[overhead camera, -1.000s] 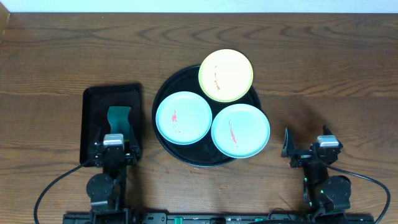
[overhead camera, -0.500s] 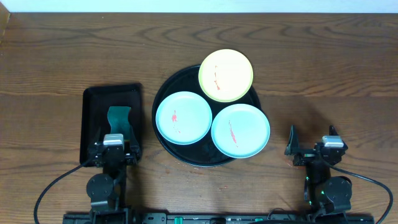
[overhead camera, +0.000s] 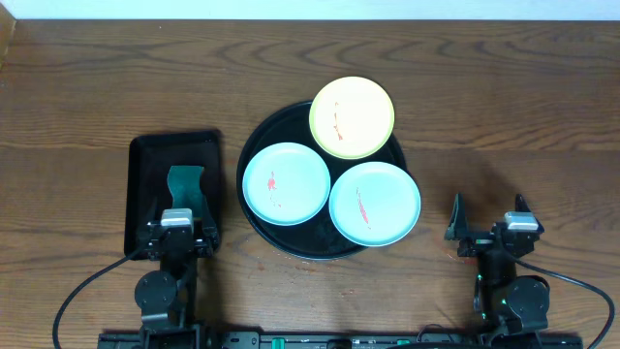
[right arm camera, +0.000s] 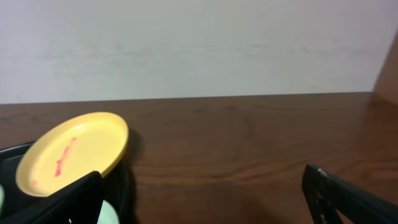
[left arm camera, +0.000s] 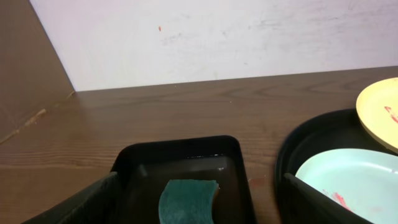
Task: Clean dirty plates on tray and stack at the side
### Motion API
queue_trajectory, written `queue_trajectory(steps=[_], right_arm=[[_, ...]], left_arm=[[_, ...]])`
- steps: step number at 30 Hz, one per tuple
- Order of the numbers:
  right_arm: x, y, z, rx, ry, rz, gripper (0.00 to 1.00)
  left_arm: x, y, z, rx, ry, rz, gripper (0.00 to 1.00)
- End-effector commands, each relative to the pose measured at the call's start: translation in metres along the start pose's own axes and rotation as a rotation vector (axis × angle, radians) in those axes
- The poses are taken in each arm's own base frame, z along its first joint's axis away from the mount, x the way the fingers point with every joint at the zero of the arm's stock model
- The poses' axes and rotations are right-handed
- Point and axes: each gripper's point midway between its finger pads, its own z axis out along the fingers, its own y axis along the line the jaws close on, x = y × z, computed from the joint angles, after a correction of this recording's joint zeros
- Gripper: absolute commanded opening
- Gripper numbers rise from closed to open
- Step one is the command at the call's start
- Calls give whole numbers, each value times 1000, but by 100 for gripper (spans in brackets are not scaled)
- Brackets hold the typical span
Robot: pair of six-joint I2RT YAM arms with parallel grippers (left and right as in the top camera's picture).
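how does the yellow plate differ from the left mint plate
The yellow plate is pale yellow; the left mint plate is light blue-green. The yellow plate overhangs the far rim of the round tray; the left mint plate lies inside it. The yellow plate's red smear is a thin broken streak, the left mint plate's a shorter blotch. Both are small, round and dirty.

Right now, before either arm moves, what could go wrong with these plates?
The yellow plate sits tilted over the tray's far rim; a push could slide it off.
The right mint plate also overhangs the rim, so pressing its outer edge might tip it.
The left mint plate sits close against both; lifting one could nudge another.
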Motion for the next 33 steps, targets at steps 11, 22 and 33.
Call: queue_trajectory(steps=[11, 22, 33], right_arm=[[-20, 12, -2, -74, -73, -4, 99], [-67, 21, -9, -118, -138, -38, 99], [-103, 47, 20, -242, -25, -48, 99]], left_arm=[[-25, 2, -4, 1, -31, -129, 80], [-80, 9, -1, 8, 109, -159, 80], [-124, 13, 10, 24, 313, -159, 80]])
